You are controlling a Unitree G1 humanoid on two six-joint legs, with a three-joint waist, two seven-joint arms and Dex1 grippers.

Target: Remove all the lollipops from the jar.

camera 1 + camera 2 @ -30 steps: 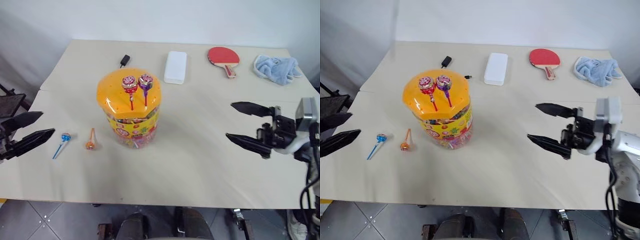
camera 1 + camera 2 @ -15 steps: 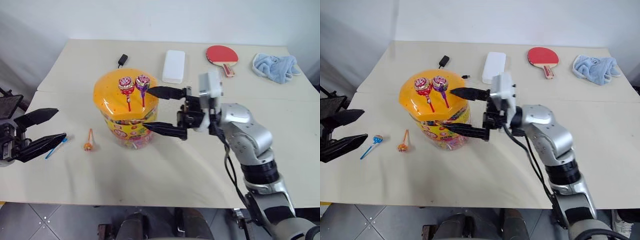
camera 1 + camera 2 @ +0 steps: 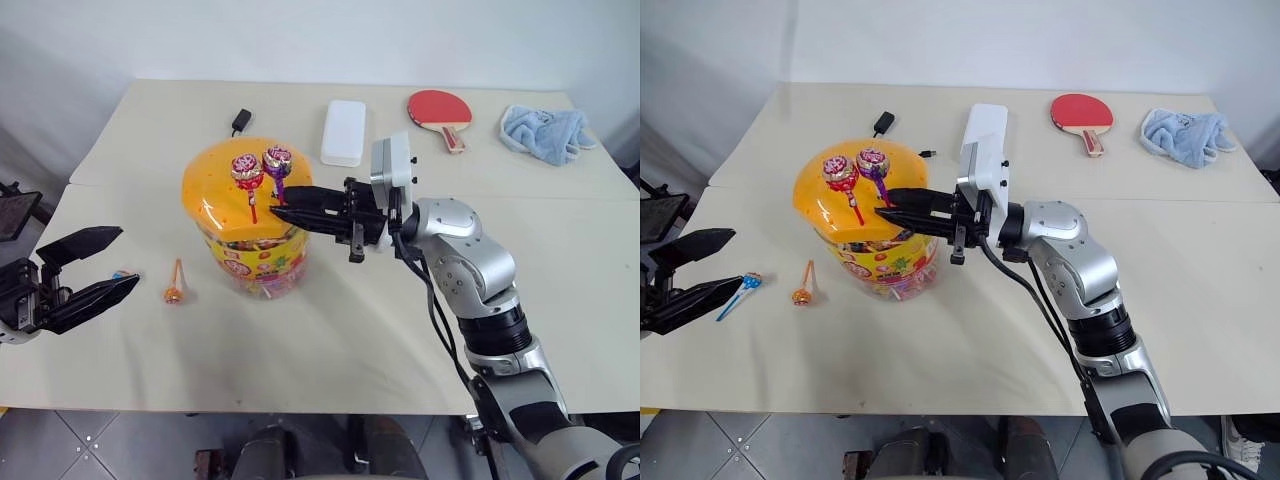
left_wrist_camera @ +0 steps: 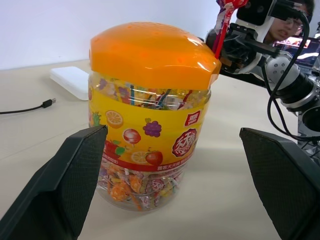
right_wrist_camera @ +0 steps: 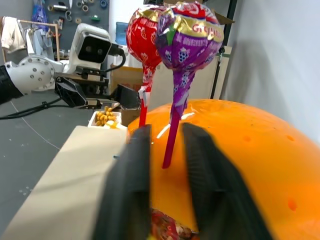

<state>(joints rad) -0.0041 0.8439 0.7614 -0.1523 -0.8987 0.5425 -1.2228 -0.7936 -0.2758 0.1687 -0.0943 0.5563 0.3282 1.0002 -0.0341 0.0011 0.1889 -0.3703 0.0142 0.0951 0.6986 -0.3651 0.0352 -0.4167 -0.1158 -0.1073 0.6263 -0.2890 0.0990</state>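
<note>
Altogether four lollipops [image 3: 262, 172], one jar [image 3: 254, 232]

Head pair: high above the counter [image 3: 330, 330], facing forward and down, far off.
Left wrist: low, level, near the jar [image 4: 150, 120].
Right wrist: close over the jar's lid.
Shared: jar, purple lollipop [image 5: 187, 40].

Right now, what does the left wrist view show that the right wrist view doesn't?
The left wrist view adds the jar with its yellow label and the wrapped candies inside, the white box, a cable, and the open left fingers on either side. The right wrist view adds the purple lollipop with its stick between the right fingers, and the red lollipop beside it. Both share the orange lid with lollipops standing in it.
</note>
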